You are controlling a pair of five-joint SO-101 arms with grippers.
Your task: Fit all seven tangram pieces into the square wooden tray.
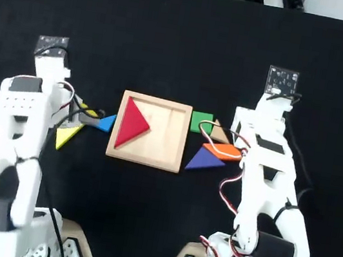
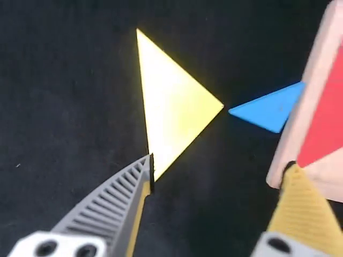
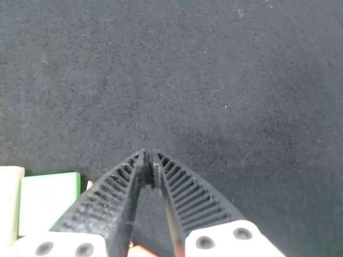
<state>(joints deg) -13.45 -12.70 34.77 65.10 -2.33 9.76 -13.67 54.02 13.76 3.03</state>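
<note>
The left arm (image 1: 19, 124) leans down by the tray's (image 1: 144, 159) left edge, left gripper (image 2: 220, 163) spread wide, one fingertip (image 2: 140, 171) above the yellow triangle (image 2: 171, 107); right gripper (image 3: 149, 158) closed, empty.

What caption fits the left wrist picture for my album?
Open left gripper above a flat yellow triangle piece, beside a blue triangle and the wooden tray.
</note>
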